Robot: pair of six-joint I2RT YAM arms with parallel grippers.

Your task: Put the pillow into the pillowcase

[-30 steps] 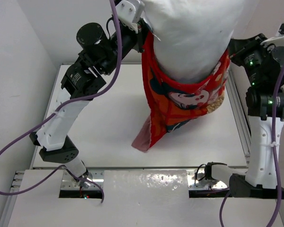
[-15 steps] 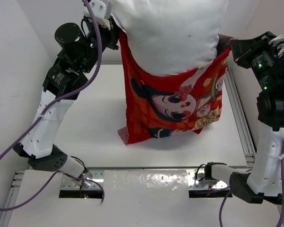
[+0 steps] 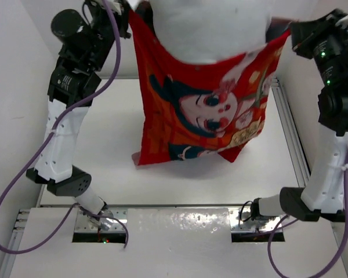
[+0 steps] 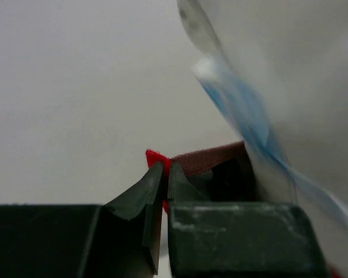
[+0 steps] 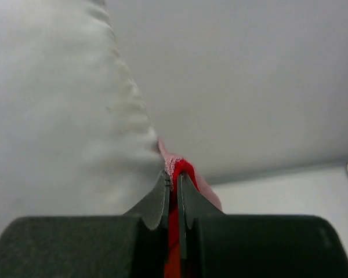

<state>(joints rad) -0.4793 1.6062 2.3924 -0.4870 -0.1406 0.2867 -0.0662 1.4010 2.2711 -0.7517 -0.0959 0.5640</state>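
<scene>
The red pillowcase (image 3: 206, 110) hangs above the table, stretched wide between my two arms, its cartoon face showing. The white pillow (image 3: 209, 29) sticks out of its open top edge, its lower part inside the case. My left gripper (image 4: 165, 171) is shut on the case's red upper left corner (image 4: 156, 157); the pillow's blue-and-white tag (image 4: 238, 104) is just beside it. My right gripper (image 5: 173, 180) is shut on the case's red upper right edge (image 5: 182, 169), with the pillow (image 5: 52, 116) to its left. Both grippers sit at the top of the overhead view, at the case's corners.
The white table (image 3: 104, 145) lies below the hanging case, with a metal rail (image 3: 293, 150) along its right side. White walls stand close on the left and behind. The arm bases and purple cables (image 3: 113, 63) are at the near edge.
Both arms have risen and spread apart. The pillowcase has been pulled wider and higher, and the pillow has sunk deeper into it.
</scene>
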